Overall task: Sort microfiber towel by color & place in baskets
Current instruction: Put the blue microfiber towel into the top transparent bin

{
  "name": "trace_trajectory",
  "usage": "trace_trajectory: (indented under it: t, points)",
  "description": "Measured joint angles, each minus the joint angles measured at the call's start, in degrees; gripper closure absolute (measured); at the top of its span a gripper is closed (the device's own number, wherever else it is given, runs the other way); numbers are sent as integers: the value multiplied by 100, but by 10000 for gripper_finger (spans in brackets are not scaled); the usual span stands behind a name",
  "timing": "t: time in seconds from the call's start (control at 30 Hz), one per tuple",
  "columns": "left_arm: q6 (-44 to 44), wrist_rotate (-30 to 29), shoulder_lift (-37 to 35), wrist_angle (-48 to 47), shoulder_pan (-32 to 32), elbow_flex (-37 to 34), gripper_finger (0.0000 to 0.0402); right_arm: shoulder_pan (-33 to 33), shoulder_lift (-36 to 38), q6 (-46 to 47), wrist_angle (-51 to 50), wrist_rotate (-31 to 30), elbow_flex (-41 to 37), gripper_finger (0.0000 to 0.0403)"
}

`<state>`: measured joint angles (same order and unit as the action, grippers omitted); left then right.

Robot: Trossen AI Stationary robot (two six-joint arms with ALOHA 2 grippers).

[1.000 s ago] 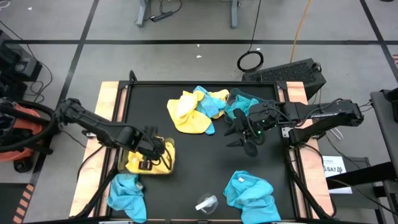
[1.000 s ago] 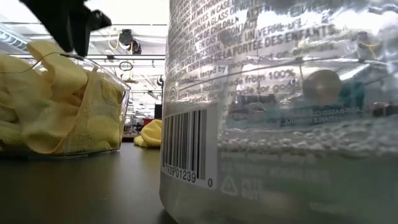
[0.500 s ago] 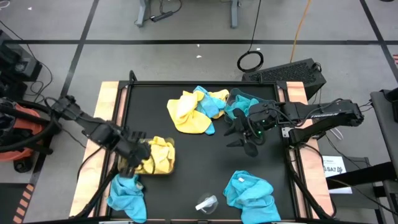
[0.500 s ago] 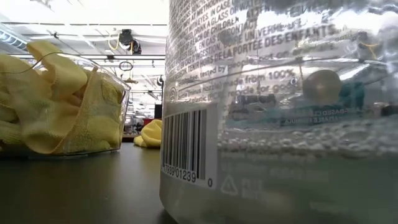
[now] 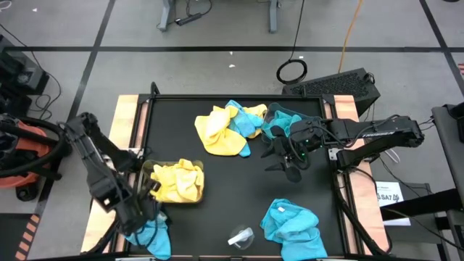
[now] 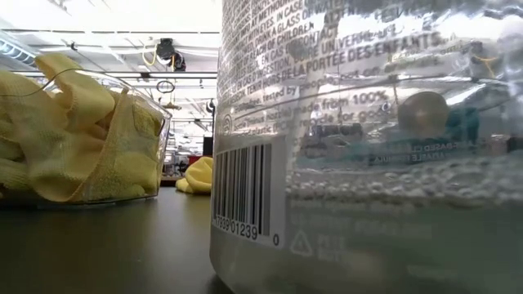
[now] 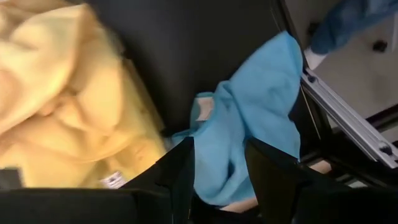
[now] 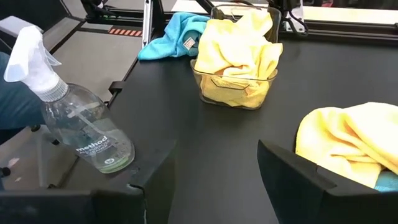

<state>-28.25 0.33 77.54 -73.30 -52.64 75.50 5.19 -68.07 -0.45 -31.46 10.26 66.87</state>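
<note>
Black matte table [image 5: 239,188]: we count two clear rounded bins, one [image 5: 176,182] of fuzzy yellow towels, one [image 5: 291,223] of teal. Left gripper [image 7: 217,177] hovers parted over a teal towel [image 5: 148,232] at the near-left corner; right gripper [image 5: 285,154] spread, empty, beside the mixed pile [image 5: 228,129].

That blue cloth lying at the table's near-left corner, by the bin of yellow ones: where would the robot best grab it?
Probably from straight above, on the raised fold at the middle of the teal towel. It lies crumpled at the table's edge, so bunched ridges give the fingers something to pinch, while its flat edges hug the surface. The left hand is already open over it, beside the basket of yellow towels.
</note>
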Motion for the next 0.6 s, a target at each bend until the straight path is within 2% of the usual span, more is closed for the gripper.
trace_trajectory:
  t: [0.37,0.6]
  points:
    - [-436,-437,778,426,-734,-14,255,0,0,-2,-2,0,0,190]
    - [-1040,-534,1053,1071,-1157,-439,242,0,0,-2,-2,0,0,190]
